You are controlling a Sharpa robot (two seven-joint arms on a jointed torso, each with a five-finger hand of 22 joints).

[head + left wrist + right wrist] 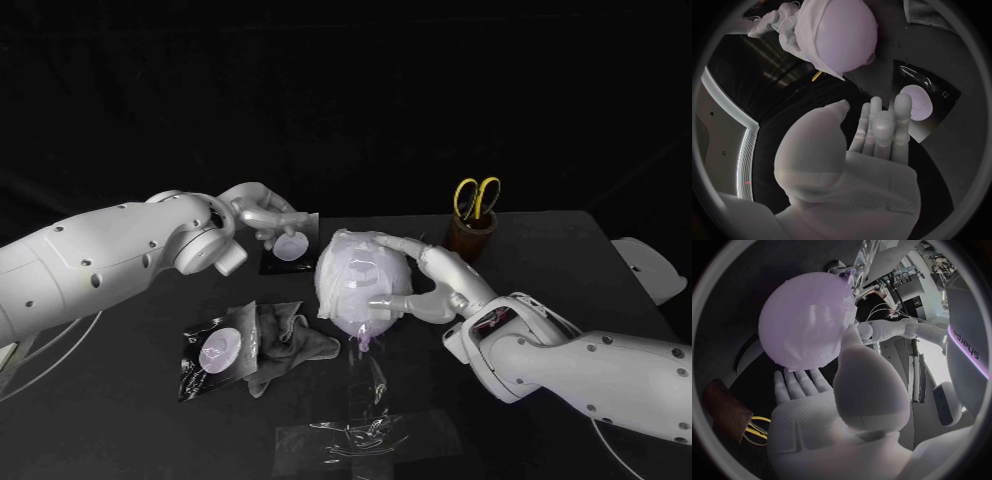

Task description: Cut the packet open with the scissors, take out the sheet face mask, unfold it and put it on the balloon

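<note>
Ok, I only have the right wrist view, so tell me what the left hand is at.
Observer: The left hand holds nothing. Its fingers reach toward a flat black packet with a pale round patch, which lies on the black table beside the pale balloon.
Operator: Now list what else lies on that table.
Observer: A second black packet with a pale round patch lies nearer the robot, with a crumpled grey sheet against it.
Operator: Go on, anything closer still.
Observer: A crumpled piece of clear film lies by the table's near edge.
</note>
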